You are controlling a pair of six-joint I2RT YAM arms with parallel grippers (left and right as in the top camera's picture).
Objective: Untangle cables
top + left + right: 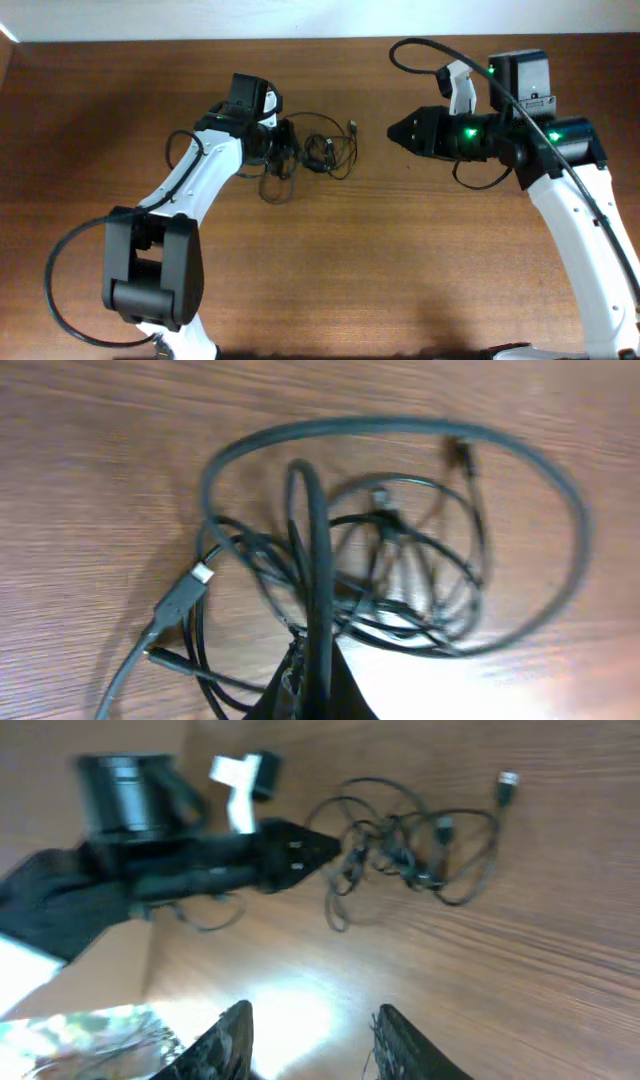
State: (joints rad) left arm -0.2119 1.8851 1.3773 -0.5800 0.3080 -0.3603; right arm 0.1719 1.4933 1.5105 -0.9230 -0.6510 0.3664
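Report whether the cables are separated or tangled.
Tangled: the cables lie in one bunch of crossing loops on the table.

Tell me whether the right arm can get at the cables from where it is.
Probably yes. Only bare table lies between the open right gripper and the cables; the left gripper, shut on a strand, sits on their far side.

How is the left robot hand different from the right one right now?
The left gripper has its fingers pinched shut on a strand of the cables; the right gripper has its fingers apart, holding nothing. The left gripper is right at the tangle; the right gripper sits off to the side, not touching it. Both point toward the cables.
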